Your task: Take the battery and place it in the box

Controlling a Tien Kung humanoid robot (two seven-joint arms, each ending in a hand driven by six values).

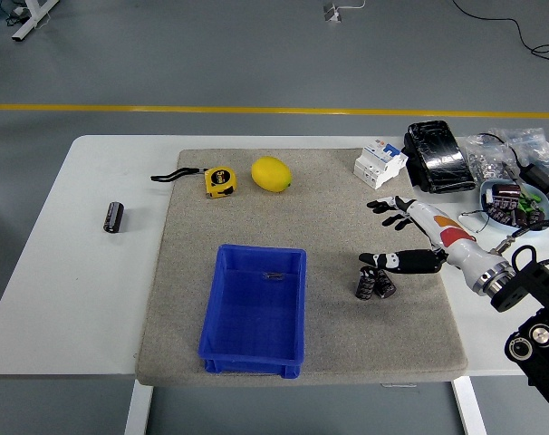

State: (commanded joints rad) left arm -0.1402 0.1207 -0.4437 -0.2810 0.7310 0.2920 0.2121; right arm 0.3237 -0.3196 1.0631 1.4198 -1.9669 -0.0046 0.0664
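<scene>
Two short black batteries [374,285] lie side by side on the grey mat, just right of the blue box [222,319]. My right hand [380,234] hovers directly behind them, open, with fingers spread leftward and the thumb [392,262] stretched out just above the pair. It holds nothing. A third black battery [113,217] lies alone on the bare white table at far left. The blue box sits open at the mat's front centre, with a small dark item [274,275] on its floor. My left arm is out of sight.
A yellow tape measure [220,181] and a lemon [271,174] rest at the mat's back. A white breaker block [380,164], a black wrapped pack [438,156], plastic bags [510,154] and a bowl of parts [514,201] crowd the back right.
</scene>
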